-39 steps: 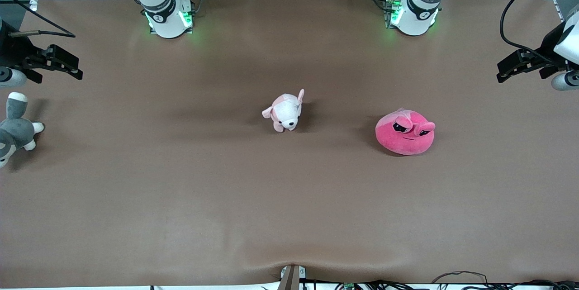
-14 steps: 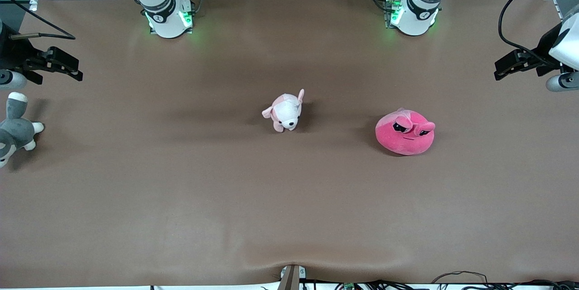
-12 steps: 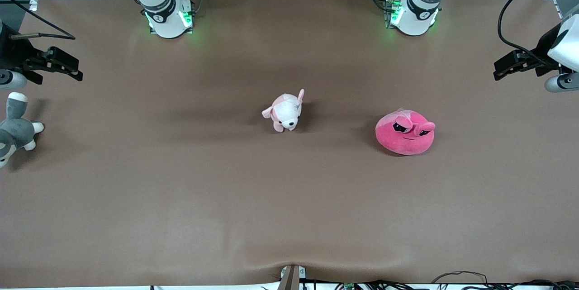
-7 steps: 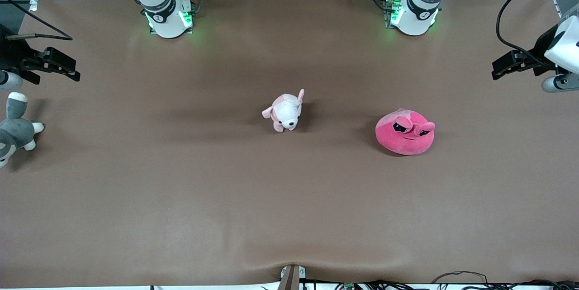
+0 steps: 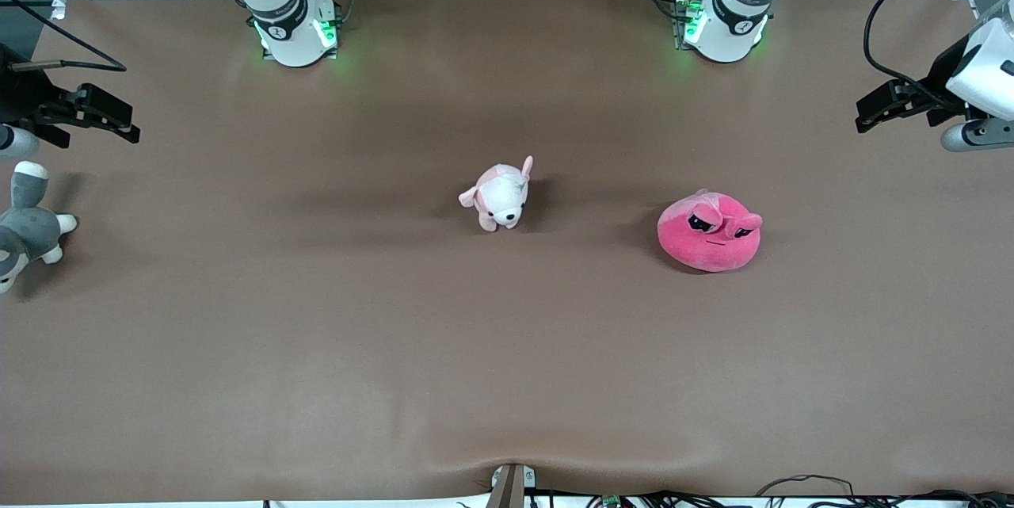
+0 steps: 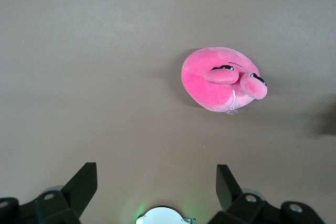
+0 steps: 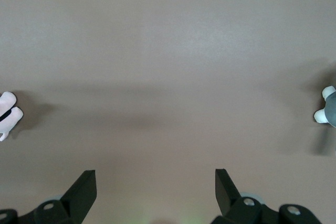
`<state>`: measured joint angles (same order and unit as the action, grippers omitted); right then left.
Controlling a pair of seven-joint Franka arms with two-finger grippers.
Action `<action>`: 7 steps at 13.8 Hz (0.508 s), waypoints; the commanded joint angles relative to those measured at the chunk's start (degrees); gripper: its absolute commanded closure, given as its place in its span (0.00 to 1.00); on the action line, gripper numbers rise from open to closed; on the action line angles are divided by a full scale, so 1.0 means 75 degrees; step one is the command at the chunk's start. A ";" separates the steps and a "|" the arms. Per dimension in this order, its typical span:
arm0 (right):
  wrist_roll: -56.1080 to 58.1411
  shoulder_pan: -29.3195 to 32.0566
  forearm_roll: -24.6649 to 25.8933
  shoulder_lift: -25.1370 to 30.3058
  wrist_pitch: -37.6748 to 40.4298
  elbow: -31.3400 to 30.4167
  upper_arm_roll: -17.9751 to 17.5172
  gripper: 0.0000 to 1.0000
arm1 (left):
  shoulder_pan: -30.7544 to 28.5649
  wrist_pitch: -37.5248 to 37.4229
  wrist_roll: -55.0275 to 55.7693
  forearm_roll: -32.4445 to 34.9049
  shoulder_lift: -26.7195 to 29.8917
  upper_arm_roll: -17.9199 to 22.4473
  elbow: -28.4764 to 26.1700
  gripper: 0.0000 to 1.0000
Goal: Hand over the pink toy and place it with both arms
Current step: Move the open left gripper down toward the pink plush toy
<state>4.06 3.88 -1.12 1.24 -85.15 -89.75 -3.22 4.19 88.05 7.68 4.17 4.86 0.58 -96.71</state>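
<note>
The pink toy [image 5: 709, 232], a round hot-pink plush with two bulging dark eyes, sits on the brown table toward the left arm's end. It also shows in the left wrist view as the pink toy [image 6: 220, 80], well apart from the fingers. My left gripper [image 5: 865, 113] hangs over the table's edge at the left arm's end, open and empty; in its wrist view the left gripper [image 6: 156, 174] stands wide apart over the table, the pink toy ahead of it. My right gripper [image 5: 127, 126] hovers open and empty over the right arm's end, seen as the right gripper [image 7: 155, 179] in its own view.
A small pale pink-and-white puppy plush [image 5: 499, 195] stands mid-table, its paws showing as the puppy plush [image 7: 8, 114]. A grey-and-white plush animal [image 5: 24, 234] lies at the right arm's end under that gripper. Both arm bases [image 5: 289, 28] stand along the table's back edge.
The left gripper has drifted a little toward the bases' edge and inward over the table. The right gripper has barely shifted. No plush has moved.
</note>
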 commanded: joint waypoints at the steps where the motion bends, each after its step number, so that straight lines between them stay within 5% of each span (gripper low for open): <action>1: -0.0014 0.0174 -0.0120 -0.0048 0.0080 0.0084 -0.0099 0.00 | -0.0032 0.0272 0.0007 -0.0157 0.0254 -0.0007 -0.0335 0.00; 7: -0.0014 0.0209 -0.0120 -0.0048 0.0080 0.0084 -0.0099 0.00 | -0.0172 0.0506 0.0767 -0.0836 0.0196 -0.0007 -0.0500 0.00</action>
<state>4.06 3.99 -1.12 1.14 -85.12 -89.75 -3.20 3.34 90.68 11.02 -0.45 4.98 0.62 -98.81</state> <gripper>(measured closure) 0.000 0.000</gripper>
